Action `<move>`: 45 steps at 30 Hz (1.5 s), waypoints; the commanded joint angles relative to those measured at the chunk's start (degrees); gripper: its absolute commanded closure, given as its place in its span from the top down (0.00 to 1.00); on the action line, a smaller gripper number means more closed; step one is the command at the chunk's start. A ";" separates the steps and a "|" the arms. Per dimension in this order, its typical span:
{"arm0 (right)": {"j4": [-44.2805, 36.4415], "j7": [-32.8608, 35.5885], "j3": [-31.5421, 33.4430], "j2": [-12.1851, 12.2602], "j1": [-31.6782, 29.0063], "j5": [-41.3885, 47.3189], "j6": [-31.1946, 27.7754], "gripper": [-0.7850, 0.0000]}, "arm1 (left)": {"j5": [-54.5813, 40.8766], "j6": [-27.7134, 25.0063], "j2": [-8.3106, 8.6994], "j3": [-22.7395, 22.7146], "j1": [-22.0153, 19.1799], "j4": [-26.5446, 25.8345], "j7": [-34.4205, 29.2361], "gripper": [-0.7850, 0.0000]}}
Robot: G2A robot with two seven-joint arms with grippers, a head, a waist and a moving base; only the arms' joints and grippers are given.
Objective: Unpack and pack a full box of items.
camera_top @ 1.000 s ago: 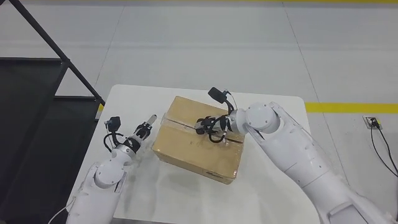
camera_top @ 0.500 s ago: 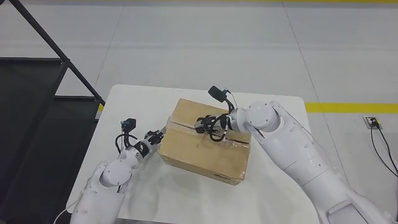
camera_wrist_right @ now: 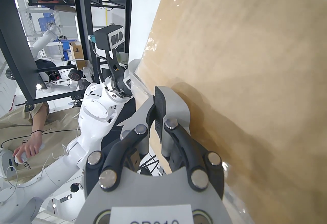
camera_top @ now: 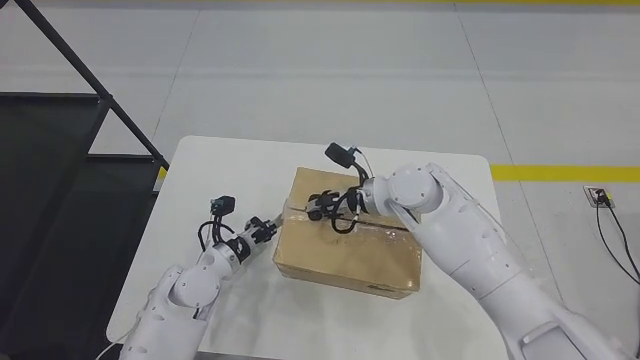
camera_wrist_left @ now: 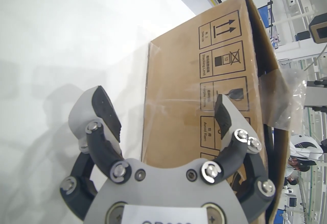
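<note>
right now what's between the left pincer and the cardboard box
Nothing. In the left wrist view the open left pincer sits right at the printed end of the cardboard box, its corner edge between the fingers.

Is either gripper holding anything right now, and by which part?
Nothing visibly held. The left gripper is open beside the box, at its printed side; the right gripper is shut, resting on its top.

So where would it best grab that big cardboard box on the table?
Likely by its two short end faces, one hand pressing in level from each side. The cardboard box looks too broad for the open left hand at its end to span, though its taped top is a little raised at the printed end, with a free edge.
</note>
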 commanded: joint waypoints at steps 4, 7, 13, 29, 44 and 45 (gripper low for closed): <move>0.41 -0.63 -1.76 -1.31 0.84 0.30 0.12 0.00 | -0.08 -0.22 -0.09 0.51 -0.14 0.03 -0.16 1.00; 1.24 -0.94 -2.83 -2.26 1.57 0.72 -0.53 0.00 | -0.10 -0.17 -0.12 0.61 -0.30 0.32 0.08 1.00; 2.88 -0.54 -3.45 -3.27 2.48 1.02 -2.55 0.00 | -0.45 -0.22 -0.06 -0.07 -0.82 1.31 0.93 1.00; -2.91 5.22 4.20 1.25 -3.78 -3.92 -2.49 0.00 | -1.81 -0.43 0.17 -1.79 -2.69 2.31 1.36 1.00; -15.57 5.28 16.25 7.02 -14.97 -11.21 3.90 0.00 | -1.38 -0.33 0.13 -1.32 -3.17 2.15 1.51 1.00; -16.46 5.25 17.09 7.35 -15.78 -11.56 4.32 0.00 | -1.34 -0.33 0.13 -1.29 -3.21 2.07 1.53 1.00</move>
